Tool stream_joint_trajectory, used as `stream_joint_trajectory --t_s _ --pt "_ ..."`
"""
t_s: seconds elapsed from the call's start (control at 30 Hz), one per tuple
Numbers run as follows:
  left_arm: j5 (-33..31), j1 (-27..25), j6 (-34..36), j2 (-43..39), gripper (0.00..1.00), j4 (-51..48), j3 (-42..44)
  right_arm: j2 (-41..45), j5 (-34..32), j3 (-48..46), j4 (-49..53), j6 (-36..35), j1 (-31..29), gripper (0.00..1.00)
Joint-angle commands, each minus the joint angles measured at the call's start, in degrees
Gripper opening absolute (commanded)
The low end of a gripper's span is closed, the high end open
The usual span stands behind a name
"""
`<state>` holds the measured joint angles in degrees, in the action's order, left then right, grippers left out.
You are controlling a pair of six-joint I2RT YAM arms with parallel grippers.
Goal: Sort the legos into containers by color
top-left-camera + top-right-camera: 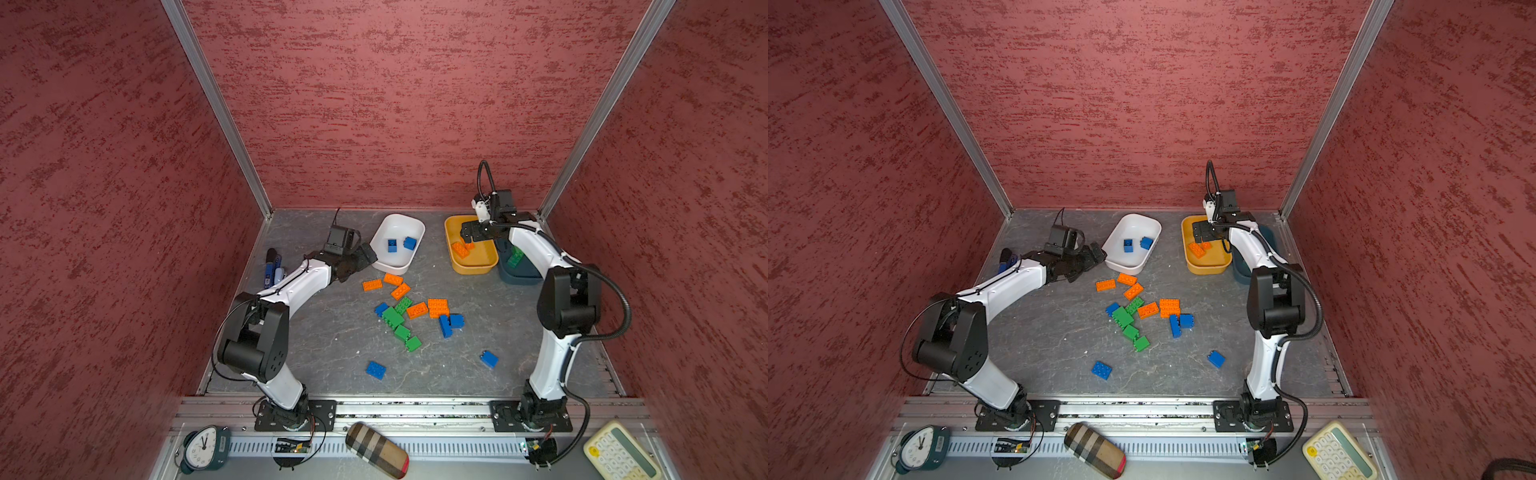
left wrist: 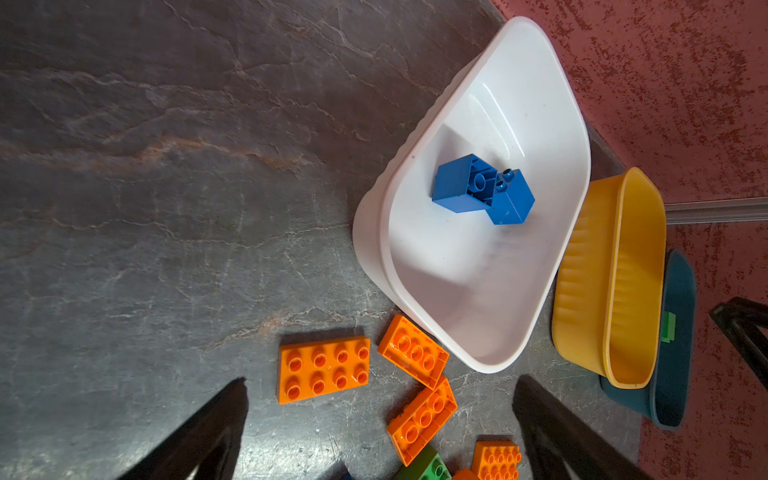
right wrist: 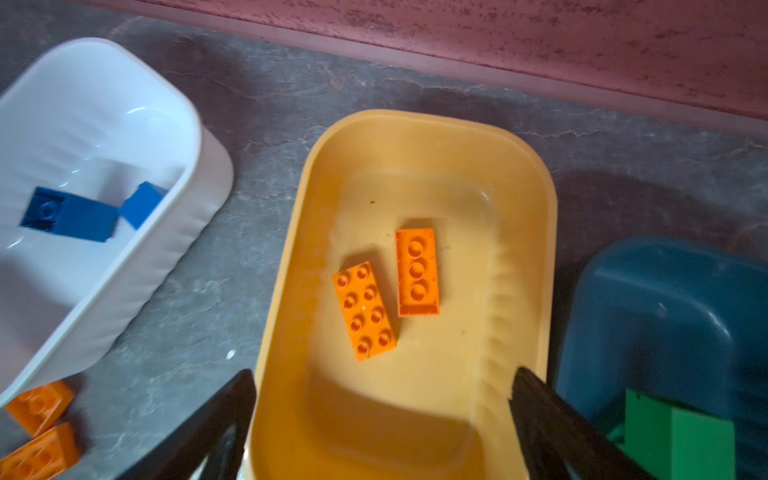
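My right gripper point(image 3: 384, 374) hangs open over the yellow-orange tub point(image 1: 478, 268), nothing between its fingers. Two orange legos point(image 3: 363, 309) lie free on that tub's floor. My left gripper point(image 2: 380, 380) stands open just beside the white tub point(image 1: 395, 226), which holds two blue legos point(image 2: 461, 183). The dark teal tub point(image 1: 519, 276), partly hidden behind my right arm, holds a green lego point(image 3: 677, 432). Loose orange point(image 1: 438, 307), green point(image 1: 392, 316) and blue point(image 1: 445, 325) legos lie mixed mid-table. Two single blue ones point(image 1: 375, 369) sit nearer the front.
A blue-and-black gadget point(image 1: 273, 270) lies at the table's left edge behind my left arm. Red walls close in the back and both sides. On the front rail lie a clock point(image 1: 203, 449), a plaid case point(image 1: 377, 449) and a calculator point(image 1: 619, 453).
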<state>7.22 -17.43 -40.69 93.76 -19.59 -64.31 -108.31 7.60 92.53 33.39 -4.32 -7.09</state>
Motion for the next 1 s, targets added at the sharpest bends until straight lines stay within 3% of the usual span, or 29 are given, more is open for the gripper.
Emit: stream_joint_trajectory --t_s 0.0,0.17,0.23,0.37,0.5,0.73,0.97 --pt "1.0 -0.4 -0.6 0.1 1.00 1.2 -1.5 7.7 0.4 -6.9 -5.8 7.9 -2.6 0.99" --pt "1.0 -0.5 -0.9 -0.9 1.00 2.0 -1.5 17.6 -0.3 -20.1 -10.4 20.3 -7.2 0.99" --pt "1.3 -0.6 -1.0 -1.4 1.00 2.1 -1.5 20.2 -1.3 -24.1 -11.1 21.9 -9.8 0.99" --pt "3.7 -0.6 -1.2 -2.0 0.99 3.1 -1.6 22.5 3.8 -29.7 -13.2 18.8 -14.7 0.99" --pt "3.0 -0.3 -1.0 -2.1 0.99 2.9 -1.4 18.1 -2.4 -28.7 -9.6 18.1 -20.1 0.99" --pt "3.1 0.4 -1.7 -2.6 0.99 3.6 -0.1 8.9 -4.7 -24.6 -6.4 14.6 -30.3 0.98" --pt "2.6 0.5 -1.4 -2.8 0.99 3.1 0.2 3.6 -7.8 -22.0 -1.2 13.0 -34.5 0.89"
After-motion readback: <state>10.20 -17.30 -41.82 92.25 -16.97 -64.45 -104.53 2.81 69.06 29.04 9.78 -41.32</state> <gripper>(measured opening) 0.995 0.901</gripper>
